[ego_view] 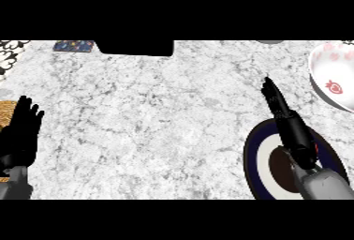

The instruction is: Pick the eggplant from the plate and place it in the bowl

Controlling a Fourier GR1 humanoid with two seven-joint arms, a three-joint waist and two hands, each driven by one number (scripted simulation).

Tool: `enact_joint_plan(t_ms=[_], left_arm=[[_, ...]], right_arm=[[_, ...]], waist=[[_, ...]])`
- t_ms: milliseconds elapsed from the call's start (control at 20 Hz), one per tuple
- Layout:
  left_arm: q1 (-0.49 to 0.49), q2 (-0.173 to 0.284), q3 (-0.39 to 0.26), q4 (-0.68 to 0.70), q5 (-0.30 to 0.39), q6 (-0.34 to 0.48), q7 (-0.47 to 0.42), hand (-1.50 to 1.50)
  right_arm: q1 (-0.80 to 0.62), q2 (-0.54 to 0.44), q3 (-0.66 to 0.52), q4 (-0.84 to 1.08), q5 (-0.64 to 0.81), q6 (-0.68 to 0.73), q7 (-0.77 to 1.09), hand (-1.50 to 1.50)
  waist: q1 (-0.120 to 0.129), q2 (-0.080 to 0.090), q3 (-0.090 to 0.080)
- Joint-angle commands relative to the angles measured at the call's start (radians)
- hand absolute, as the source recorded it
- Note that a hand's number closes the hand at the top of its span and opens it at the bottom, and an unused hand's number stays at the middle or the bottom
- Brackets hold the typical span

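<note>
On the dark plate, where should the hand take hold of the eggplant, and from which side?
Probably from above, across the eggplant, which should lie flat on the plate. No part of it can be made out, so its long axis cannot be judged.

The marble counter (159,117) carries a dark-rimmed plate (254,159) at its right near edge, with a white ring and a dark brown centre. The right hand (290,124) stretches over the plate, fingers straight, pointing to the far edge. A white bowl (332,77) with red strawberry marks sits at the far right corner. The left hand (22,126) rests open at the left edge, fingers up.
</note>
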Motion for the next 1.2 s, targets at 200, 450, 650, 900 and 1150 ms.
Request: enact_joint_plan(t_ms=[200,450,650,900,1150], left_arm=[[-0.108,0.077,-0.114,-0.077,-0.151,-0.054,-0.084,0.00],[-0.149,0.093,-0.198,-0.097,-0.236,-0.066,-0.076,0.00],[-0.169,0.084,-0.217,-0.104,-0.259,-0.052,-0.059,0.00],[-0.180,0.053,-0.262,-0.116,-0.288,-0.036,-0.023,0.00],[-0.210,0.029,-0.268,-0.110,-0.302,-0.012,0.005,0.00]], right_arm=[[-0.122,-0.070,0.161,-0.075,-0.236,0.571,-0.004,1.50],[-0.202,-0.253,-0.065,0.130,-0.389,0.798,-0.138,-1.50],[-0.265,-0.371,-0.102,0.160,-0.425,1.097,-0.291,-1.50],[-0.374,-0.515,-0.128,0.193,-0.289,1.256,-0.366,-1.50],[-0.440,-0.596,-0.116,0.106,-0.132,1.256,-0.374,-1.50]], waist=[[0.024,0.003,0.037],[-0.011,0.008,0.035],[-0.009,0.001,0.034],[0.006,-0.001,0.033],[0.005,-0.002,0.033]])
